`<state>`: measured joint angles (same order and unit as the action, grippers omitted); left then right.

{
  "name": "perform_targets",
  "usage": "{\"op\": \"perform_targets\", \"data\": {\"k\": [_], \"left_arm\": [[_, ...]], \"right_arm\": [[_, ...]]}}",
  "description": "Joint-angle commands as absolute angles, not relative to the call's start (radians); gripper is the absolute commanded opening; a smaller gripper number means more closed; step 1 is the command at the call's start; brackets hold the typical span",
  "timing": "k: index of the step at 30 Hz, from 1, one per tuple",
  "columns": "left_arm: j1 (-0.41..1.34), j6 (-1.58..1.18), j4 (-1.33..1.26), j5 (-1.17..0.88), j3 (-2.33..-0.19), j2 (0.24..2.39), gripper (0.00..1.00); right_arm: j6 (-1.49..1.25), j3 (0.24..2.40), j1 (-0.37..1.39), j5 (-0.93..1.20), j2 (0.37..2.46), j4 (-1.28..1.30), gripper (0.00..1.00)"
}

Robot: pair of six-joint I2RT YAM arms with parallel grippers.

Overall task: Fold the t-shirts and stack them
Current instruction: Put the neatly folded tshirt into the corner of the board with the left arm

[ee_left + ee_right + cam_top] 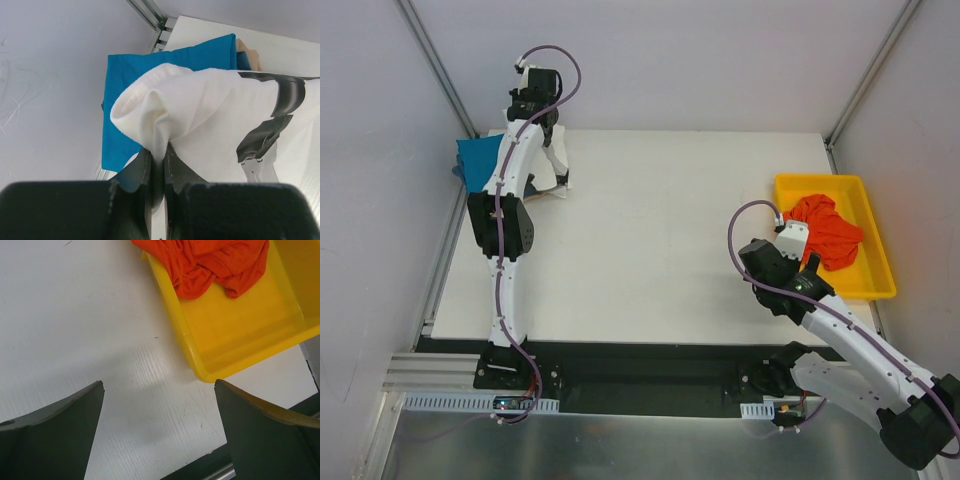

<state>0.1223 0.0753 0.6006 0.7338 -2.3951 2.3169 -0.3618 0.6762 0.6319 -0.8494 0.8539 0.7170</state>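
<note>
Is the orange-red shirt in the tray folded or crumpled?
Crumpled. The orange-red shirt lies bunched in loose wrinkles in the yellow tray, with no flat, squared edges.

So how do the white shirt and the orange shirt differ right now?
The white shirt is pinched in the shut left gripper; the orange shirt is untouched, the open right gripper apart from it. White is by the teal shirt at far left; orange sits crumpled in the yellow tray. White has black print; orange looks plain. Both are cloth shirts.
</note>
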Motion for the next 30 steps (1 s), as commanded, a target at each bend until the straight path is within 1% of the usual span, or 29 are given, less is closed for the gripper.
{"op": "perform_targets", "data": {"k": [1, 13, 25, 30], "left_arm": [[0.118, 0.118, 0.529, 0.796, -2.460, 2.186, 0.00], [0.104, 0.195, 0.448, 0.864, -2.493, 2.161, 0.00], [0.061, 0.189, 0.413, 0.819, -2.419, 2.197, 0.00], [0.055, 0.176, 0.413, 0.857, -2.395, 2.215, 0.00]], "right_arm": [[-0.388, 0.703, 0.627, -0.899, 0.856, 0.742, 0.97], [-0.396, 0.706, 0.624, -0.914, 0.858, 0.750, 0.97], [-0.400, 0.715, 0.624, -0.930, 0.879, 0.764, 0.97], [-0.402, 0.729, 0.623, -0.934, 0.911, 0.770, 0.97]]}}
